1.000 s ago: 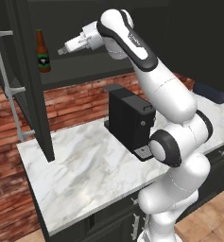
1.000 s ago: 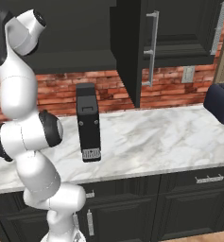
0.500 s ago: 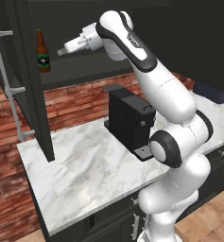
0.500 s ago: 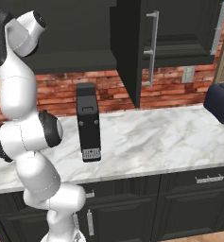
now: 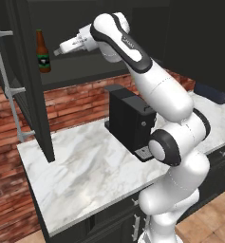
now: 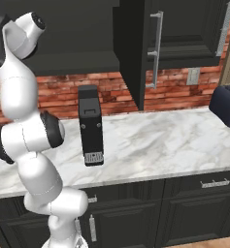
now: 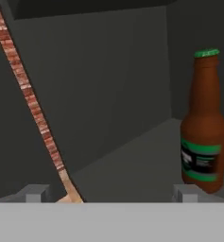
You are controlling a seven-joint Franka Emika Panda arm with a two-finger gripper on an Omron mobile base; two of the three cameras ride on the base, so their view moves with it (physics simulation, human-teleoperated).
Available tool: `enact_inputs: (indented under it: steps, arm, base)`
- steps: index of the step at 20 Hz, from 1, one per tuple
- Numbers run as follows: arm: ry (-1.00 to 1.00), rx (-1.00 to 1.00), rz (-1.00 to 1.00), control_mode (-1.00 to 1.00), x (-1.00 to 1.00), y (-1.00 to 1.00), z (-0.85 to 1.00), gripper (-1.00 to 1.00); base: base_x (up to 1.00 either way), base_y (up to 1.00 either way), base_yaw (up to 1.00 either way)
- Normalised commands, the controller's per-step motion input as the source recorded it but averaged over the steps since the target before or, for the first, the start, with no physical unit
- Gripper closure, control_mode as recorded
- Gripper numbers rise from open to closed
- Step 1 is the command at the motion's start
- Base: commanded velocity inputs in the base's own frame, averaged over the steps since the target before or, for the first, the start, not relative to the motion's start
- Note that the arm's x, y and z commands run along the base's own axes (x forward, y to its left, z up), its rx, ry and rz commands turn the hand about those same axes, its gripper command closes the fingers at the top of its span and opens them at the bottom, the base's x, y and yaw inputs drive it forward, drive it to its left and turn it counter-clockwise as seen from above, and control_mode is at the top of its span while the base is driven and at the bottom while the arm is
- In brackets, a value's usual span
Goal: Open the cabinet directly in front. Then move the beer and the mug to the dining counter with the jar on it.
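cabinet: we are seeing both doors swung open, dark shelf exposed.
beer: we are finding it standing upright on the shelf, near the left open door; in the hand view it is sitting off to the right, not between the tips.
gripper: we are reading it as spread wide and holding nothing, hovering just beside the bottle (no contact yet).
mug: we are not spotting it in these views.
risk: we are judging the bottle off-centre, so pushing forward now could clip it with one finger and topple it; the tall narrow shape is making that likely.
risk 2: wrist could be brushing the open door.
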Motion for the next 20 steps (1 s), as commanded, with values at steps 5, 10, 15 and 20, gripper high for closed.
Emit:
enact_inputs:
  steps: [5, 10, 15, 20]
  arm:
    - [0.0, -0.03, -0.08, -1.0, 0.24, 0.27, 0.0, -1.0]
    - [0.0, -0.02, -0.06, -1.0, 0.24, 0.13, 0.0, -1.0]
    - [0.0, 0.0, -0.03, -1.0, 0.14, 0.0, 0.0, -1.0]
    - [0.0, -0.01, -0.03, -1.0, 0.2, 0.0, -0.01, -1.0]
  base:
    - [0.0, 0.0, 0.0]
    - [0.0, 0.0, 0.0]
    - [0.0, 0.0, 0.0]
    - [0.0, 0.0, 0.0]
